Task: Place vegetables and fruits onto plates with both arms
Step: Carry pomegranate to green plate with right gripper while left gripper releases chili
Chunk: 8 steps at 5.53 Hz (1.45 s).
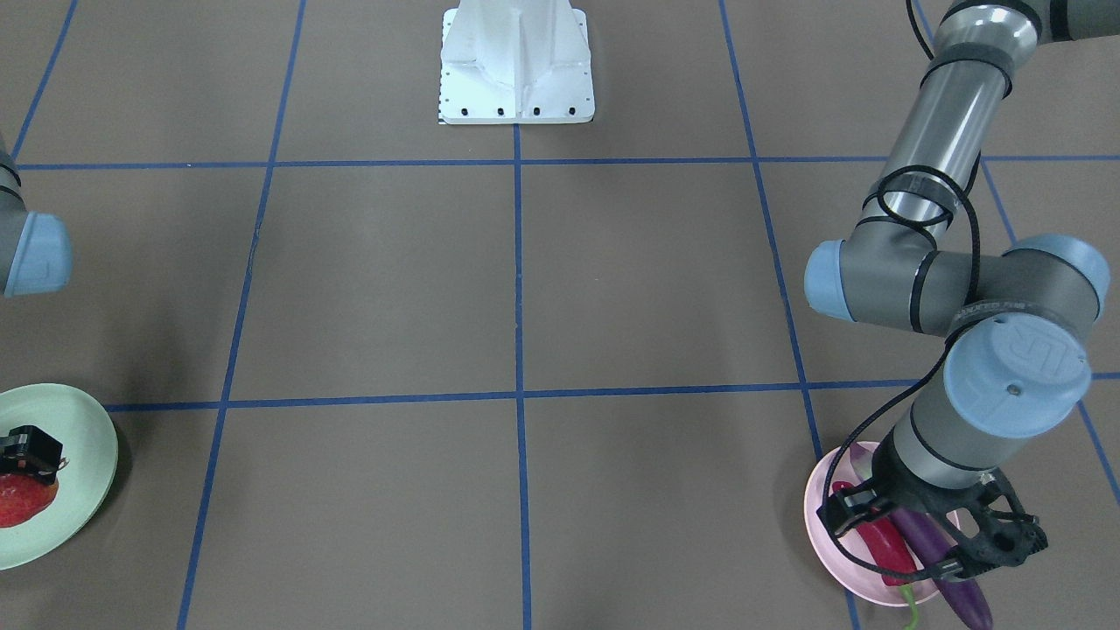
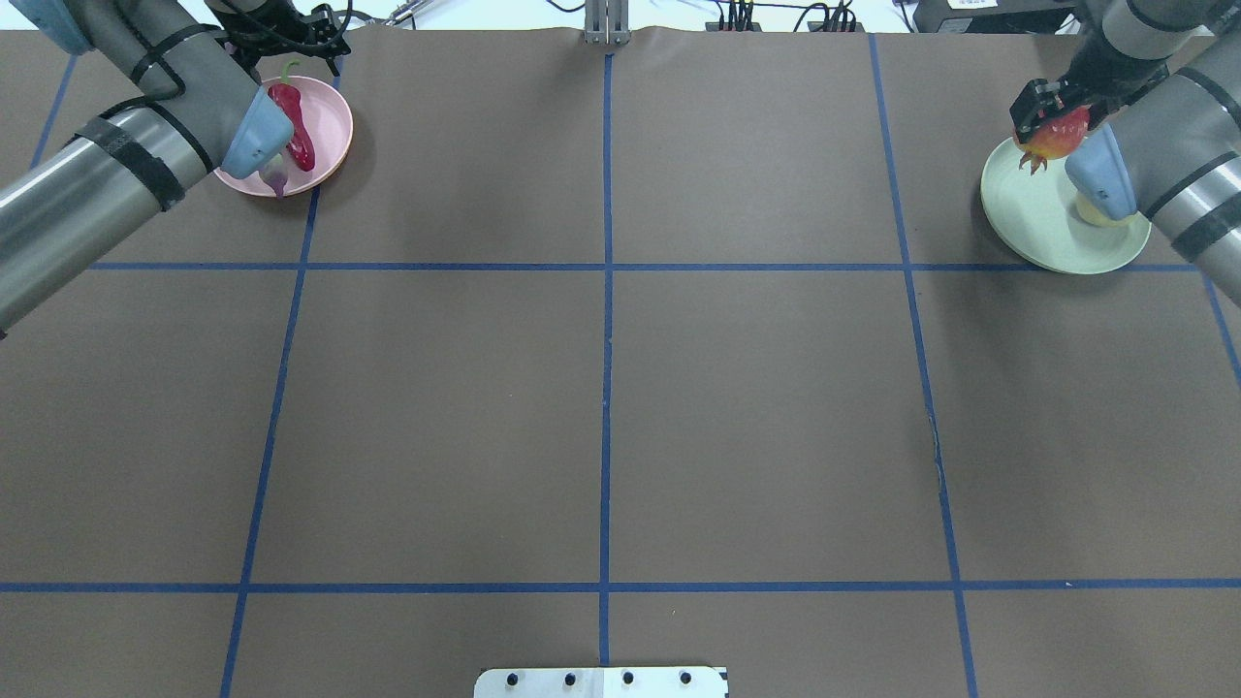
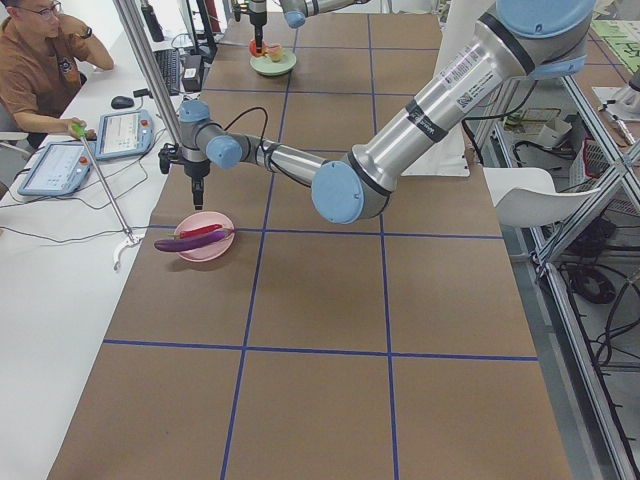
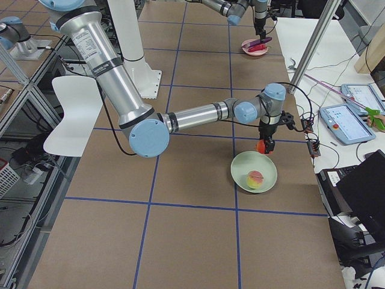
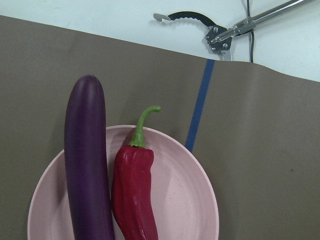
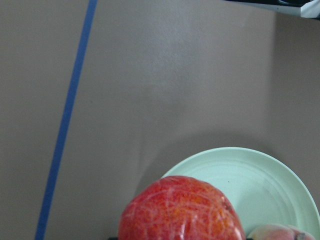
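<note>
Right tool (image 1: pixel 31 455) clamps the pomegranate (image 6: pixel 182 210) over the far rim of the mint plate (image 2: pixel 1037 218); its centre and the peach (image 4: pixel 255 179) lie robot-ward. Left tool (image 3: pixel 197 198) hangs above eggplant (image 5: pixel 85 160) and chili (image 5: pixel 132 195) on the pink plate (image 5: pixel 185 200), wide open.

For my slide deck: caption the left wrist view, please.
Purple eggplant and red chili pepper lie side by side on the pink plate.

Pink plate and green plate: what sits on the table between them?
Nothing: the overhead view shows only bare brown table and blue tape lines from pink plate to green plate.
</note>
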Available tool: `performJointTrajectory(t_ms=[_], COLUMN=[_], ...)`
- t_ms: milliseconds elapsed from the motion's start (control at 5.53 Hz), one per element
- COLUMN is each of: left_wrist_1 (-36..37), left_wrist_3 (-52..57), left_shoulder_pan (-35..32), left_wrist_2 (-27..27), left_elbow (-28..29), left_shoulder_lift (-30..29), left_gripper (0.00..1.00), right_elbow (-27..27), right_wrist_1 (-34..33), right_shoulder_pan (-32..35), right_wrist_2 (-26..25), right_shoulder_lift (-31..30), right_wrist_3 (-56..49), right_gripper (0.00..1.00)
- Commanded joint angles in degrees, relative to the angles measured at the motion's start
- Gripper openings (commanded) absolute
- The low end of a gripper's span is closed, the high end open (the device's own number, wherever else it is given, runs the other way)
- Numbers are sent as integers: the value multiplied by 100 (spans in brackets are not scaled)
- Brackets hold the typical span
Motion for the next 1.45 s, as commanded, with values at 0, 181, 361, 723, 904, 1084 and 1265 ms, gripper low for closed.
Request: performJointTrajectory(t_ms=[0, 181, 361, 723, 904, 1084, 1265], left_wrist_1=[7, 7, 7, 7, 24, 24, 190], left_wrist_3=[0, 0, 0, -9, 0, 0, 9], left_shoulder_pan=[-6, 3, 3, -6, -23, -41, -58], left_wrist_2=[-12, -12, -12, -12, -73, -213, -240], left_elbow=[-17, -17, -17, -34, -139, -262, -454], left_shoulder_lift=[-4, -4, -13, -22, -5, 22, 39], left_gripper=[100, 100, 100, 100, 100, 100, 100], right_elbow=[-51, -112, -174, -140, -104, 35, 228], right_wrist_1=[0, 0, 0, 8, 0, 0, -18], right_shoulder_pan=[-3, -12, -47, -100, -91, -48, 144], right_wrist_2=[5, 5, 13, 22, 74, 327, 469], right_shoulder_lift=[-302, -347, -331, -322, -252, -243, -242], right_wrist_3=[-276, -304, -286, -251, -234, -225, -138], right_gripper=[0, 5, 50, 99, 100, 100, 100])
